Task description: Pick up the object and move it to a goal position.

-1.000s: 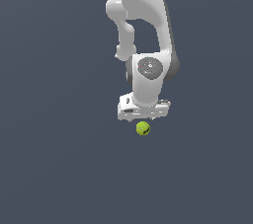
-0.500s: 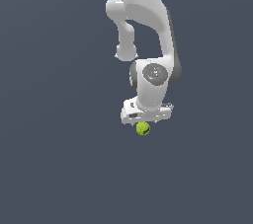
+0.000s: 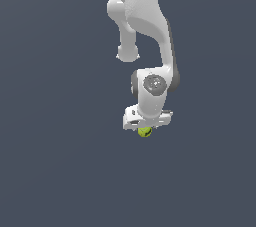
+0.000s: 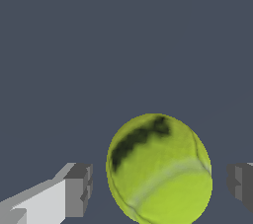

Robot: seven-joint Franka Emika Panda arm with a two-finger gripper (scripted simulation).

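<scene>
The object is a small yellow-green ball with dark curved markings, resting on the dark grey floor. In the exterior view only its lower part shows beneath my white gripper, which stands right over it. In the wrist view the ball sits between my two fingers, about as close to one as the other. One grey fingertip is a short gap from it and the other fingertip is also a little apart. The gripper is open around the ball and not touching it.
The floor is a plain dark grey surface all around. The white arm rises from the gripper toward the top of the exterior view. No other object shows.
The gripper has come down over the ball, now covering its upper part in the exterior view. The ball has not moved.
</scene>
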